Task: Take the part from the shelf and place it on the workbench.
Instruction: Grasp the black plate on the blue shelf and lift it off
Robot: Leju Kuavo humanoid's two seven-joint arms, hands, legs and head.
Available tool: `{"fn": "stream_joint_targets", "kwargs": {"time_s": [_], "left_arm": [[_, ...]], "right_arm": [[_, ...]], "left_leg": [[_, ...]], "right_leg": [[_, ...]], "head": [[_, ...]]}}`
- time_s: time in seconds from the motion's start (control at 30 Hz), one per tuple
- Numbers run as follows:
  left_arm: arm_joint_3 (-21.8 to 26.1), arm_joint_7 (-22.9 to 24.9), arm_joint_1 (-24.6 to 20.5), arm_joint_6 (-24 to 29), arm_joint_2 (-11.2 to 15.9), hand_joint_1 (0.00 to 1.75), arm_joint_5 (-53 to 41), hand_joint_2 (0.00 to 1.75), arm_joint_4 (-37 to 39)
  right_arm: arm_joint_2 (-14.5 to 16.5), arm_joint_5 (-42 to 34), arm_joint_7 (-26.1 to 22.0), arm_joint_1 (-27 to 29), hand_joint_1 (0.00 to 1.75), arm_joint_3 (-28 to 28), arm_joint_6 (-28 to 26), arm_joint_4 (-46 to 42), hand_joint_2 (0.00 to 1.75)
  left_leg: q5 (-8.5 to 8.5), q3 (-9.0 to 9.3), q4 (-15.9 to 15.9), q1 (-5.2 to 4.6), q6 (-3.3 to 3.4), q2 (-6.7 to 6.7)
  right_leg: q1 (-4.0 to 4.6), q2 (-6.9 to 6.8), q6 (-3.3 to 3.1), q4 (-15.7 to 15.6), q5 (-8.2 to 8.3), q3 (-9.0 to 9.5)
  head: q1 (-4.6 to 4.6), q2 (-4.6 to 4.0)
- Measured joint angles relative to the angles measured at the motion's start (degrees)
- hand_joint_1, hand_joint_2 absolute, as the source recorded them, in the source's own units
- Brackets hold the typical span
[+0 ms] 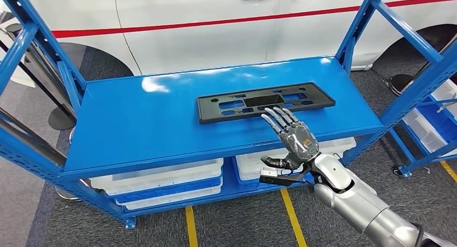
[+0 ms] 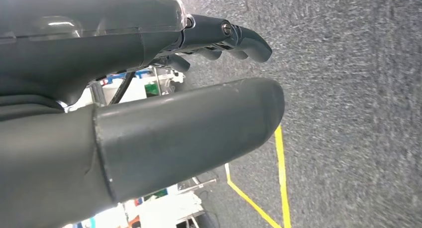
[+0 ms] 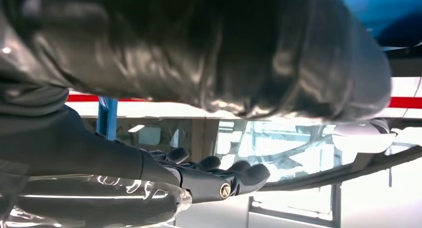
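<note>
The part, a flat black rectangular panel with several cut-outs, lies on the top board of the blue shelf, right of its middle. My right hand reaches over the shelf's front edge with its fingers stretched out flat. Their tips are at the part's near edge, and the thumb is in front of the board. It holds nothing. In the right wrist view the right hand has thumb and fingers apart. My left hand hangs over grey carpet, thumb and fingers apart, with nothing in it.
White bins sit on the shelf's lower level. Blue uprights frame both ends. A white car with a red stripe stands behind. Another blue rack with white bins is at right. Yellow floor lines run beneath.
</note>
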Motion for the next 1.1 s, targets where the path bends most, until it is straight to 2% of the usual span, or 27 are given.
{"fn": "stream_joint_targets", "kwargs": {"time_s": [0.17, 0.27, 0.4, 0.57, 0.83, 0.93, 1.1], "left_arm": [[0.0, -0.1, 0.0, 0.0, 0.0, 0.0, 0.6, 0.0, 0.0], [0.2, -0.3, -0.1, 0.3, 0.0, 0.0, 1.9, 0.0, 0.0], [0.6, -0.4, -0.4, 0.4, 0.0, 0.0, 2.9, 0.0, 0.0], [0.9, 0.0, -0.4, 0.4, -0.1, 0.0, 2.9, 0.0, 0.0], [0.9, -0.6, -0.3, 0.4, -0.2, 0.0, 2.8, 0.0, 0.0], [0.8, -0.7, -0.2, 0.3, -0.2, 0.0, 2.6, 0.0, 0.0], [0.6, -1.0, -0.1, 0.1, -0.3, 0.0, 2.3, 0.0, 0.0]], "right_arm": [[0.1, -0.2, -0.3, -0.2, 0.0, 0.0, 0.1, 0.0, 0.0], [1.9, -0.7, -0.9, -2.8, 0.0, 1.0, 0.8, 1.6, 0.0], [6.7, -1.0, 0.2, -8.7, 0.0, 4.4, 1.2, 7.2, 1.75], [10.3, -1.6, 1.1, -13.6, 0.0, 6.7, 0.9, 12.7, 1.75], [12.9, -4.2, 2.2, -18.7, 0.0, 8.0, 0.6, 18.8, 1.75], [12.5, -5.6, 2.1, -19.4, 0.0, 8.1, 0.5, 19.5, 1.75], [9.9, -7.3, 1.1, -18.8, 0.0, 7.7, 0.8, 18.6, 1.75]], "left_leg": [[-0.17, 0.12, 0.0, -0.02, 0.42, -0.01], [-0.25, 0.11, 0.0, -0.05, 0.7, 0.15], [-0.22, 0.31, 0.0, -0.09, 0.86, 0.32], [-0.14, 0.32, 0.0, -0.08, 0.94, 0.23], [-0.11, 0.34, -0.1, -0.03, 0.91, 0.22], [-0.11, 0.36, -0.1, -0.04, 0.91, 0.21], [-0.12, 0.33, -0.1, -0.05, 0.92, 0.2]], "right_leg": [[-0.01, -0.01, 0.34, -0.7, 0.2, 0.54], [-0.03, 0.17, 0.64, -0.8, 0.33, 0.61], [-0.04, 0.31, 1.11, -0.9, 0.43, 0.63], [0.0, 0.19, 1.2, -0.9, 0.44, 0.64], [0.04, 0.17, 1.2, -0.9, 0.43, 0.61], [0.03, 0.16, 1.2, -0.9, 0.43, 0.61], [0.02, 0.18, 1.2, -0.9, 0.43, 0.61]], "head": [[0.02, 0.0], [0.02, 0.0], [0.0, 0.0], [0.0, 0.0], [0.0, 0.0], [0.0, 0.0], [0.0, 0.0]]}}
